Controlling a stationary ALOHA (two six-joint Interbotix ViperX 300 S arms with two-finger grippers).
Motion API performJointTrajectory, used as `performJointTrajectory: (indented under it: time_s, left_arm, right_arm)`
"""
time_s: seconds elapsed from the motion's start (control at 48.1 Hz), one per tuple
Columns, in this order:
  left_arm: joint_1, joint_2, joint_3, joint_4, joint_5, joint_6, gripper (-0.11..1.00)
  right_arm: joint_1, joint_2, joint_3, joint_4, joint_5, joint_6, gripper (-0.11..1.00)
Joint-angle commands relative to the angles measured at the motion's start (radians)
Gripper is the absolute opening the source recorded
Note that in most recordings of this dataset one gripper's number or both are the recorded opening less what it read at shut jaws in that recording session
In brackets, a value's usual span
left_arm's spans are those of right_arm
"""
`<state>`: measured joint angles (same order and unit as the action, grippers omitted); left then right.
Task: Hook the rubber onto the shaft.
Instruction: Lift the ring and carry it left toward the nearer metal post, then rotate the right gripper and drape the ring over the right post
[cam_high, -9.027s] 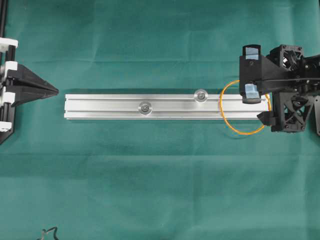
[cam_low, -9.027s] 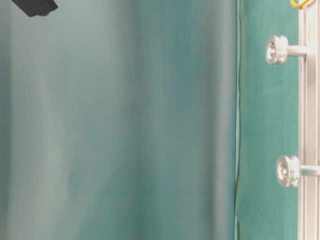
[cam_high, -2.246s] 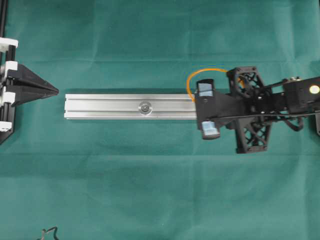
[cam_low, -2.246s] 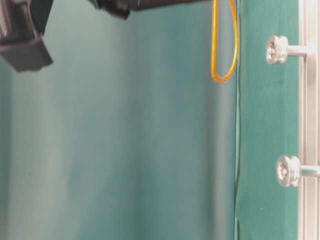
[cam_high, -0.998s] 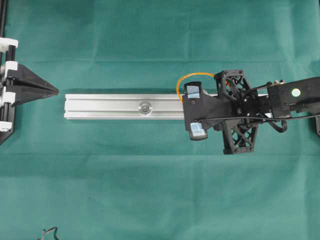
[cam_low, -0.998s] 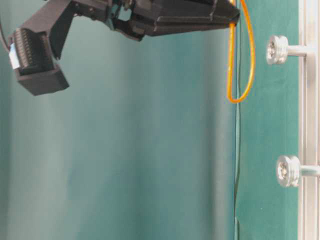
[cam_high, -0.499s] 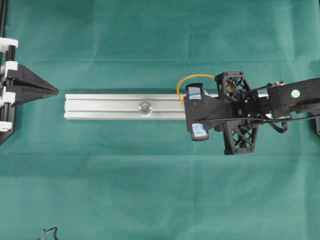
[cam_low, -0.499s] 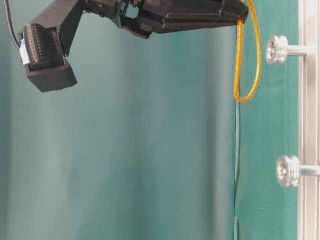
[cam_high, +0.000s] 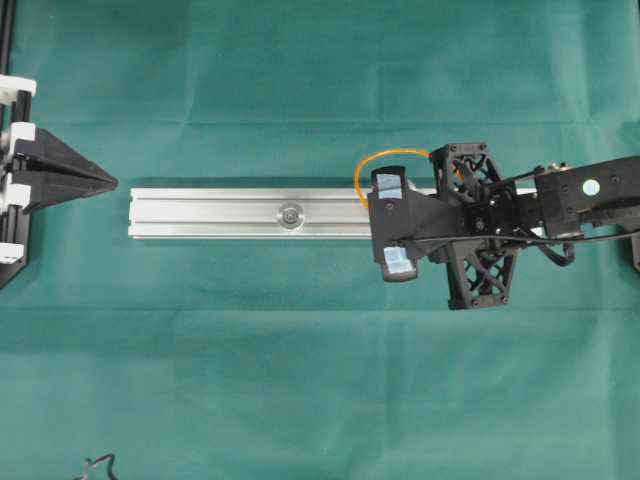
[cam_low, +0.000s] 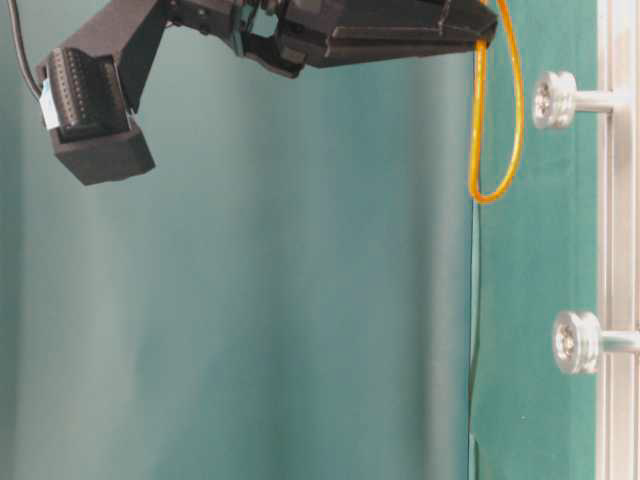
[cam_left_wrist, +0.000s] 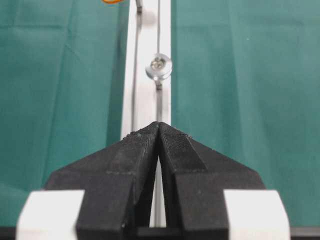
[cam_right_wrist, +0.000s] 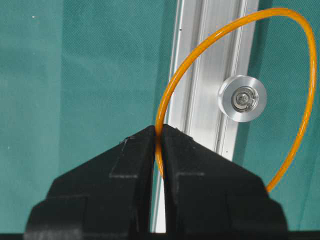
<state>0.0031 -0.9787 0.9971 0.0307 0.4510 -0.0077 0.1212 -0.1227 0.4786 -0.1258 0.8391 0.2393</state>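
Writing: none readable.
Right gripper (cam_right_wrist: 159, 137): pinching the rubber (cam_right_wrist: 172, 82).
Left gripper (cam_left_wrist: 158, 131): jaws pressed together.
Right wrist view only: shaft (cam_right_wrist: 242, 98) framed inside loop.

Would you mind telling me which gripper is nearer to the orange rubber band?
The right. The right gripper is shut on the rubber band, holding the loop above the rail. The left gripper sits shut beyond the rail's far left end, well away from it.
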Motion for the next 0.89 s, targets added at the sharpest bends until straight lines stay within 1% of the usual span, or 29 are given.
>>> performJointTrajectory:
  time_s: [0.0,0.624,0.874]
  left_arm:
    - [0.002,0.008,-0.032,0.002,-0.009,0.0,0.0]
    - [0.002,0.008,-0.034,0.002,-0.009,-0.002,0.0]
    - [0.0,0.008,-0.034,0.002,-0.011,-0.002,0.0]
  right_arm:
    - [0.006,-0.011,-0.009,0.003,-0.006,0.002,0.07]
    - [0.051,-0.005,-0.015,0.005,-0.006,0.003,0.07]
    - [0.067,0.003,-0.023,0.005,-0.029,0.003,0.07]
